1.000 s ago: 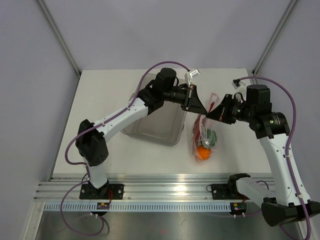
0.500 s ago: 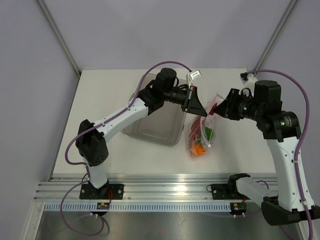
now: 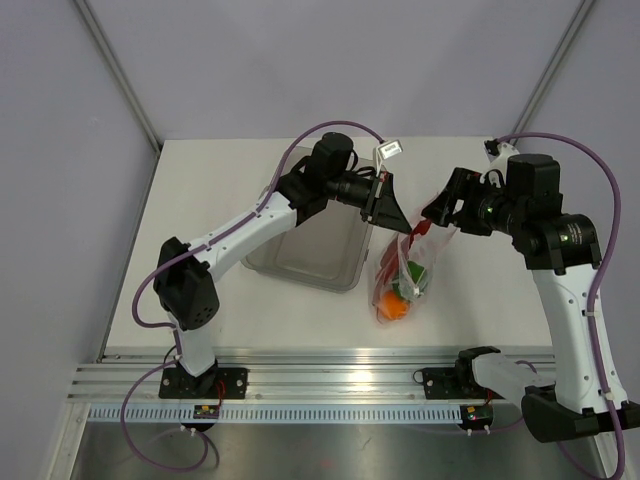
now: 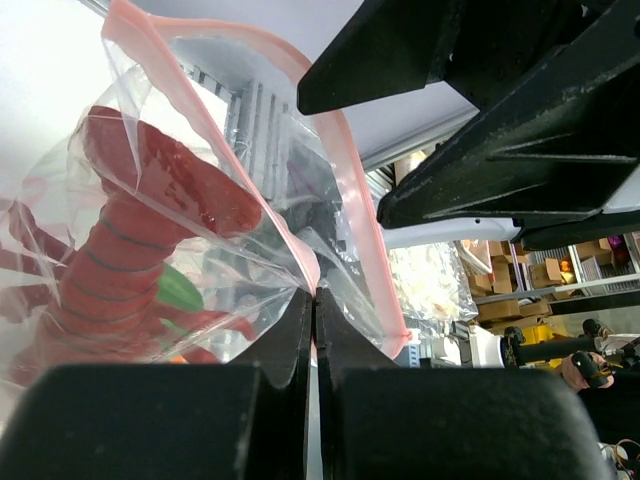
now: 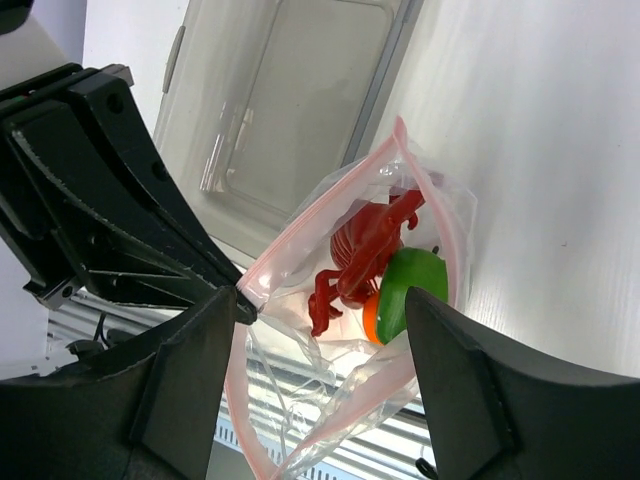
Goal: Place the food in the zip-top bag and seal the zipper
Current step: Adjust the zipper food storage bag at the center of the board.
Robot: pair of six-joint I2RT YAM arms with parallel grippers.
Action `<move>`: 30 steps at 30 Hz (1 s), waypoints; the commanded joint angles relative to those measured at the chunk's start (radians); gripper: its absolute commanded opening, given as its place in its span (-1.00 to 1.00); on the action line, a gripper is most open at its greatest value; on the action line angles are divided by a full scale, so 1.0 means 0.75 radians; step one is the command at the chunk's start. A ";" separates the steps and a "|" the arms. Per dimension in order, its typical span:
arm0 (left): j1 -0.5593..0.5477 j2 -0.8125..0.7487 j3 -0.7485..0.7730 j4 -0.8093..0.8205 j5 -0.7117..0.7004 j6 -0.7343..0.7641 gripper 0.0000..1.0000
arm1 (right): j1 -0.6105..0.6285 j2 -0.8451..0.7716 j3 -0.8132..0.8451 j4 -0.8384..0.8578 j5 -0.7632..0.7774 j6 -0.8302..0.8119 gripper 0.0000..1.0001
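At the bag's mouth, our left gripper (image 4: 313,295) is clamped: both fingers are pressed together with the pink zipper (image 4: 362,235) edge pinched between them. From above, the left gripper (image 3: 405,228) sits at the top of the zip-top bag (image 3: 400,275), just past the tray's right edge.

Our right gripper (image 5: 318,300) has its fingers spread wide, with the bag mouth in the gap between them. From above it (image 3: 432,213) sits right next to the left one, tip to tip. We can't tell whether either right finger touches the plastic.

The mouth gapes and the zipper's two sides are apart in the right wrist view.

All three foods are inside the bag. The red lobster (image 5: 365,240) lies along its length, the green bell pepper (image 5: 410,285) is just beside it, and the orange fruit (image 3: 392,305) is at the low end.

The bag hangs down from the pinch toward the white table (image 3: 220,200). A clear rigid tray (image 3: 310,250) sits just left of the bag.
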 commanded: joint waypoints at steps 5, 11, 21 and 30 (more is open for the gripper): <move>0.017 0.018 0.097 0.046 0.091 0.040 -1.00 | 0.008 -0.021 0.047 -0.007 0.100 -0.015 0.48; 0.021 0.026 0.119 0.008 0.112 0.074 -1.00 | 0.008 -0.021 0.076 -0.031 0.201 -0.068 0.45; 0.041 0.022 0.097 0.069 0.169 0.044 -1.00 | 0.008 0.055 -0.030 -0.058 0.278 -0.113 0.32; 0.041 0.036 0.105 0.020 0.148 0.074 -1.00 | 0.008 0.000 0.049 -0.027 0.209 -0.099 0.22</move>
